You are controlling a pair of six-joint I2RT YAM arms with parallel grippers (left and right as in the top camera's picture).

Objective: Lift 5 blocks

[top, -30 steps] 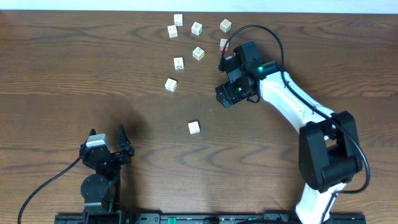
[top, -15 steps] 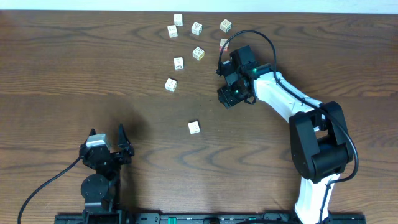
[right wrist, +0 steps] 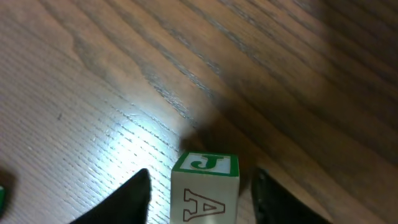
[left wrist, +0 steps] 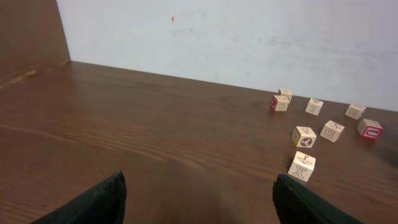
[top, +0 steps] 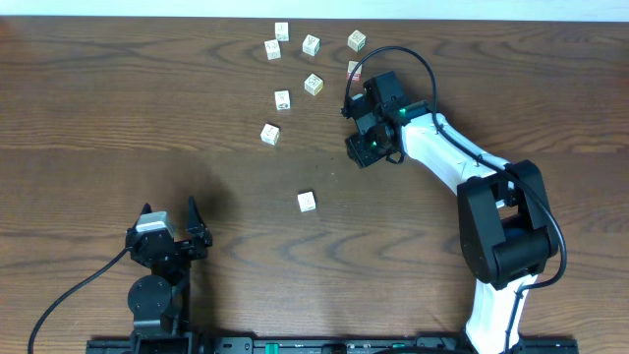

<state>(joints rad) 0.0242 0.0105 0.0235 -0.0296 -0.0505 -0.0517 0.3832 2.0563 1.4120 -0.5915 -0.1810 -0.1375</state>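
while the left gripper (left wrist: 199, 186) is gaping empty, the right gripper (right wrist: 200, 177) is straddling a block (right wrist: 205, 190) near the table's (top: 147, 118) middle. whether it is pinching it, i cannot tell.

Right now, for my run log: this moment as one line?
left gripper: open, empty | right gripper: open, straddling J block | other blocks: on table

I've got a dark brown wood-grain table (top: 118, 108) filling the overhead view, with a bright sheen on its grain in the right wrist view. Past its far edge is a pale wall (left wrist: 249, 37) and a brown panel (left wrist: 28, 31) at the left.
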